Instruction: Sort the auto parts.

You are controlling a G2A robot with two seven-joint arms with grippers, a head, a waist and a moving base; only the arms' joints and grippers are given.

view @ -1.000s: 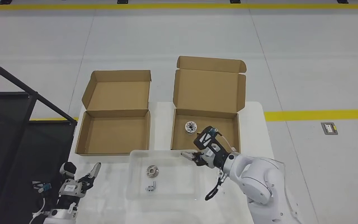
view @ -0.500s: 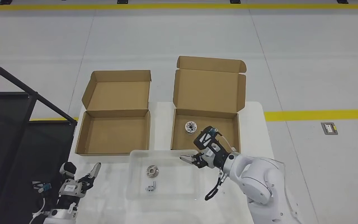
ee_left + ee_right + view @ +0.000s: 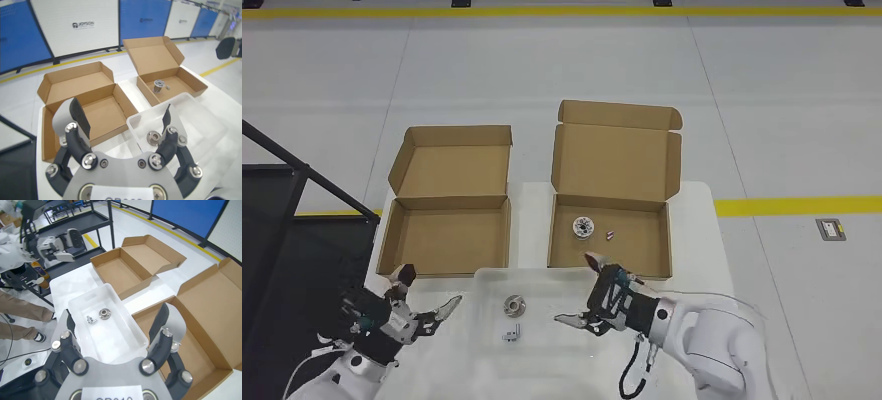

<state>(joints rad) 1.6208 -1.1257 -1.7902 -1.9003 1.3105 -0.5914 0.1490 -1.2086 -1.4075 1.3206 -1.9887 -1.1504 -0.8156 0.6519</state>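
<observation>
Bin (image 3: 542,285) of clear plastic sits near you on the white desk (image 3: 530,215), holding a flanged round metal hub (image 3: 513,302) and a small angular bracket (image 3: 509,333). Far right, your cardboard box (image 3: 642,255) holds a ribbed metal spool (image 3: 584,227) and a tiny screw (image 3: 611,236). Left gripper (image 3: 428,288) is just left of the bin and right gripper (image 3: 577,290) is over its right end. Both have jaws apart.
</observation>
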